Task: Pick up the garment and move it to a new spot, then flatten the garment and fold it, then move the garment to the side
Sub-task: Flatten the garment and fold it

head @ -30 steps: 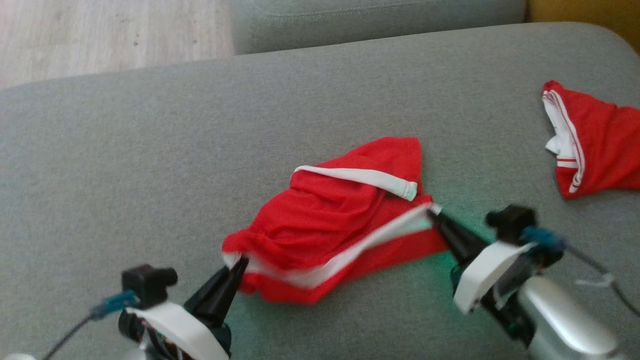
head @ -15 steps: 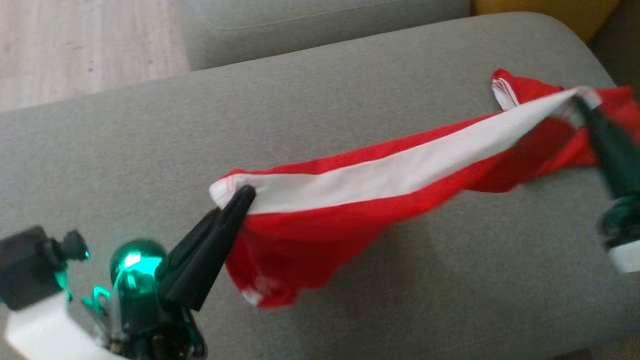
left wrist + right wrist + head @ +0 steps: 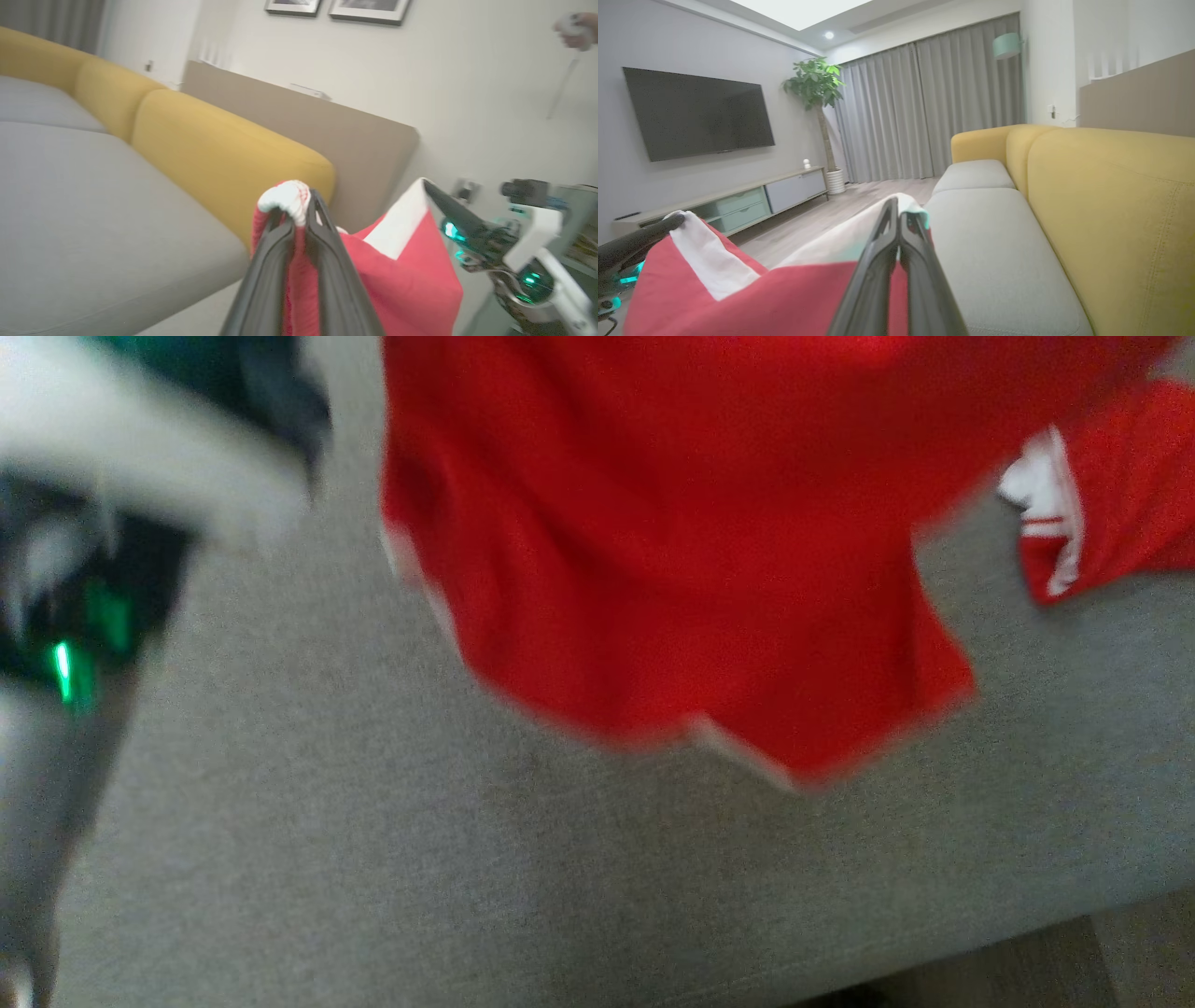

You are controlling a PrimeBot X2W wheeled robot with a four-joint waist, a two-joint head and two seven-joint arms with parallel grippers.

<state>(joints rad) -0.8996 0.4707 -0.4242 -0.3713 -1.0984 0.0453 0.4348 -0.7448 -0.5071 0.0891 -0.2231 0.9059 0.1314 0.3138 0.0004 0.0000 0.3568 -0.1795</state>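
Lifted clear since half a second ago, the garment [image 3: 672, 551] now hangs in the air over the middle of the sofa [image 3: 373, 859] seat, hem dangling loose. It looks soft, light and limp, so it is best held at the white waistband corners. The left gripper [image 3: 299, 219] is clamped on one bunched corner and the right gripper [image 3: 900, 214] is pinched tight on the other.

A sofa with grey fabric seats [image 3: 994, 242] and mustard-yellow back cushions [image 3: 1111, 210] stands across a pale wood floor [image 3: 831, 205] from a black wall-mounted television [image 3: 698, 114] above a long low cabinet [image 3: 738, 200]. Grey floor-length curtains [image 3: 924, 102] hang beside a potted leafy tree [image 3: 815, 86].
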